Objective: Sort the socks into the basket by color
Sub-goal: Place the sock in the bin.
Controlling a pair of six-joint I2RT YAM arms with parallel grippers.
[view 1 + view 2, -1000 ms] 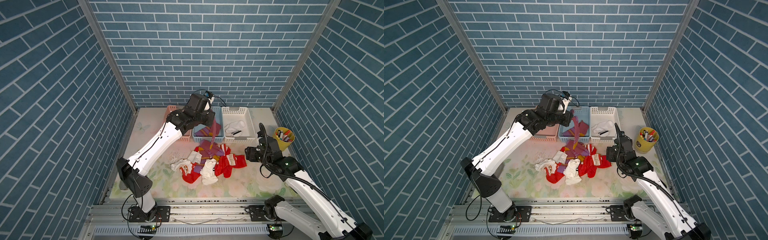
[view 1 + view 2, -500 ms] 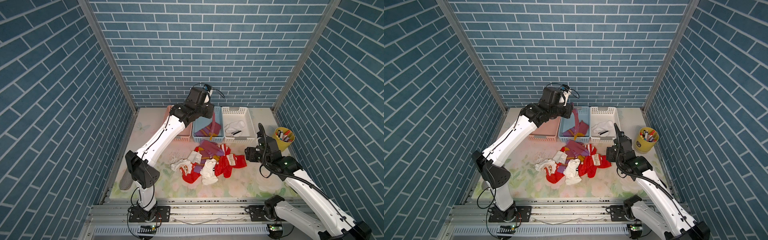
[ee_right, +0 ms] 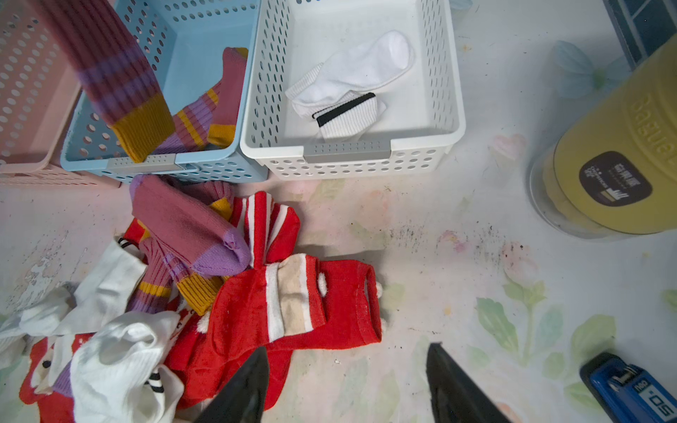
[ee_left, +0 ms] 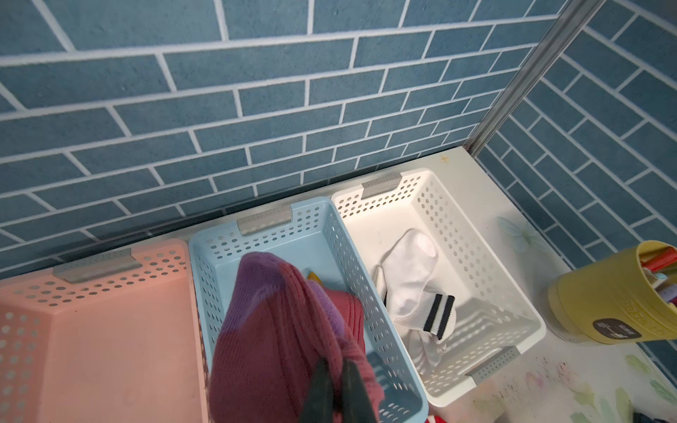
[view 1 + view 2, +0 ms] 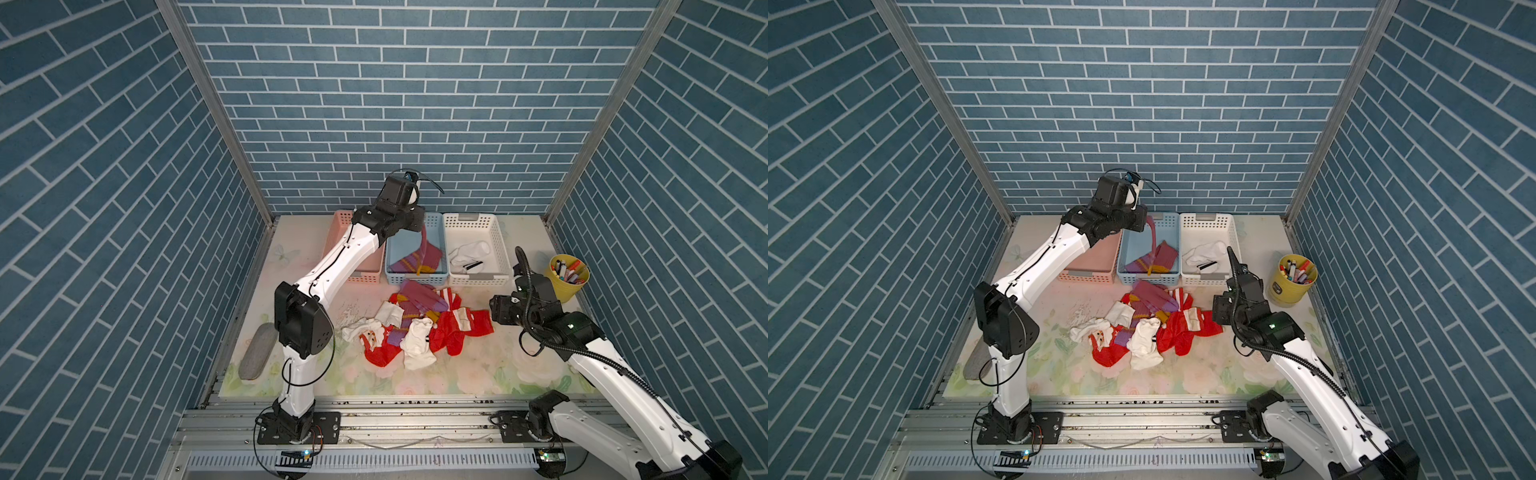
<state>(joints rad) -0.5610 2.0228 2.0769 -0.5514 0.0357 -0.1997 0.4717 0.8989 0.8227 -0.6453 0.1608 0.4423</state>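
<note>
Hanging purple sock point(image 5: 424, 246) over blue basket point(image 5: 417, 277), pinched in left gripper point(image 4: 335, 362); next, let go. Holding right gripper point(image 3: 348, 349) spread wide, empty.

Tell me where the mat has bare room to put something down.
Bare: the mat between the sock pile and the yellow cup, and its front strip by the rail. Crowded: the pile before the blue basket.

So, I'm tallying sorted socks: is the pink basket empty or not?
Empty where visible: the pink basket shows only bare floor in the left wrist view.
</note>
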